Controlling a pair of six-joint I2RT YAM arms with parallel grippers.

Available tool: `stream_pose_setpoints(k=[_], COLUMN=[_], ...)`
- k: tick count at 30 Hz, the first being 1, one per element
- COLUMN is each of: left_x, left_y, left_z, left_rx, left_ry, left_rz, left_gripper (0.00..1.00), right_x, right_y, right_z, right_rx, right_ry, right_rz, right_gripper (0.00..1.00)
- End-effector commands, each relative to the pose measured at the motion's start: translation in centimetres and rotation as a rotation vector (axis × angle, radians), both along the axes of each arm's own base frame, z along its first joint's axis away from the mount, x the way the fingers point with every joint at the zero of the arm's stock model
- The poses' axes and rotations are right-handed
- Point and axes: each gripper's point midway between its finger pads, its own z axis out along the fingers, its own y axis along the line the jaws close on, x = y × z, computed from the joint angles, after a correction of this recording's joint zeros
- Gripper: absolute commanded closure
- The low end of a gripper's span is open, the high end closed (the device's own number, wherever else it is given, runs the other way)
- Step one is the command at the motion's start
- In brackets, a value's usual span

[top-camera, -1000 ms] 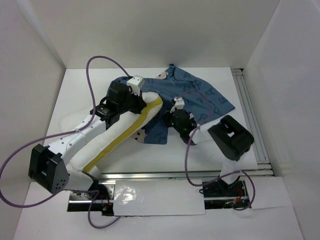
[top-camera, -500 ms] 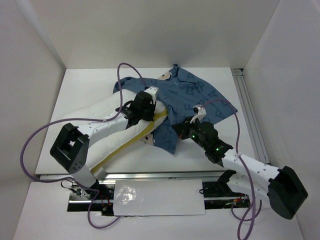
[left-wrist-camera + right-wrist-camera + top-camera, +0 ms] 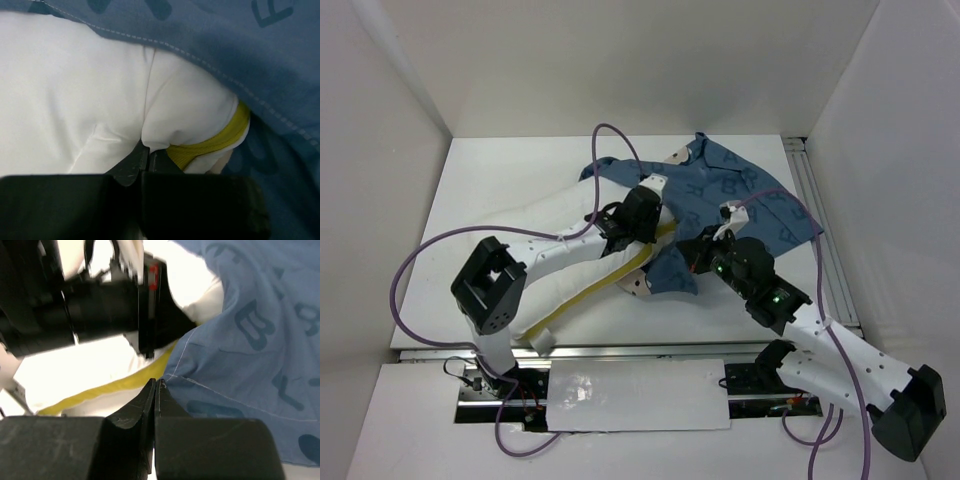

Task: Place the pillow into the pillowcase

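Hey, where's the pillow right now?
In the top view the pillow lies diagonally, left of centre, under the left arm. Its far end is tucked under the pillowcase edge, where the left hand pinches it.

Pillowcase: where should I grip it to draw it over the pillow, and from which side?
Grip the pillowcase by its stitched hem at the open edge, where it drapes over the pillow's yellow-edged corner. Come in low from the near right with the right gripper. The hem lies there as a thin free edge, and the left gripper holds the pillow on the other side.
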Motion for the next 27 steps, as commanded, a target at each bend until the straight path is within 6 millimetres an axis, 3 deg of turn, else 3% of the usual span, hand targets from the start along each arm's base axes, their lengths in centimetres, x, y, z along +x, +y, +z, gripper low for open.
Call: stream_pose_setpoints(k=[1,2,3,4,6,8,9,10,12,15,16,17,18,19,20,21,22,23,24,25,26,27], left_x=[1.6,2.1,2.8,3.2,3.8,3.8,3.5,3.1,1.8,-0.3,-1.6,-2.8,-4.2,-6.0,-7.3,-8.6,-9.7,-11.1,-11.5,-11.6,-12.1,-12.4], left_y=[0.5,-0.1,-0.8,-1.0,-0.9,-0.6,-0.1,0.3,0.9,1.4,2.2,2.9,2.9,4.4,4.9,5.7,6.8,8.8,9.2,10.6,11.5,12.9], left_z=[0.0,-0.2,1.4,1.8,2.1,1.9,0.9,1.5,0.7,2.5,1.4,3.4,3.6,2.4,2.6,4.7,4.2,4.8,4.4,6.2,6.3,6.3], left_rx=[-0.053,-0.069,-0.093,-0.096,-0.086,-0.075,-0.060,-0.061,-0.054,-0.071,-0.050,-0.081,-0.093,-0.060,-0.068,-0.119,-0.128,-0.139,-0.118,-0.161,-0.157,-0.140], left_ry=[0.028,0.047,0.041,0.042,0.035,0.036,0.050,0.049,0.079,0.077,0.104,0.087,0.101,0.144,0.158,0.138,0.167,0.177,0.197,0.163,0.161,0.166], left_rz=[0.100,0.121,0.130,0.147,0.179,0.188,0.207,0.207,0.188,0.104,0.080,0.067,0.034,0.031,0.034,0.032,0.069,0.131,0.135,0.201,0.236,0.281], left_gripper=[1.00,1.00,1.00,1.00,1.00,1.00,0.98,0.96,0.86,0.71,0.66,0.54,0.50,0.46,0.43,0.38,0.35,0.26,0.19,0.07,0.00,0.00], right_x=[-1.2,-2.0,-2.3,-3.1,-4.4,-4.8,-4.7,-5.0,-4.8,-4.4,-4.4,-3.9,-3.6,-3.0,-2.6,-2.2,-1.8,-1.2,-0.9,-0.5,-0.1,0.5], right_y=[2.3,3.0,3.3,3.7,3.7,2.7,1.8,1.2,0.1,-0.9,-0.5,-0.5,-0.5,-0.6,-0.2,-0.4,-0.3,0.2,0.4,0.6,0.9,1.4], right_z=[2.6,1.9,0.9,-0.8,-1.2,-3.3,-3.5,-5.6,-7.7,-10.3,-10.4,-10.0,-10.0,-10.4,-9.3,-9.0,-8.9,-7.5,-6.5,-6.1,-5.4,-3.9], right_rx=[0.088,0.097,0.099,0.094,0.143,0.126,0.130,0.081,0.014,-0.100,-0.111,-0.131,-0.150,-0.184,-0.188,-0.208,-0.243,-0.258,-0.242,-0.267,-0.273,-0.269], right_ry=[-0.036,-0.014,0.016,0.051,0.060,0.108,0.110,0.169,0.218,0.290,0.300,0.293,0.296,0.298,0.285,0.279,0.270,0.234,0.217,0.200,0.174,0.143], right_rz=[0.114,0.171,0.194,0.219,0.253,0.202,0.154,0.134,0.082,0.027,0.035,0.028,0.022,0.004,0.008,-0.003,-0.002,0.008,0.008,0.018,0.025,0.030], right_gripper=[1.00,1.00,1.00,1.00,1.00,1.00,1.00,1.00,1.00,1.00,0.97,0.91,0.82,0.79,0.75,0.72,0.70,0.64,0.64,0.59,0.51,0.48])
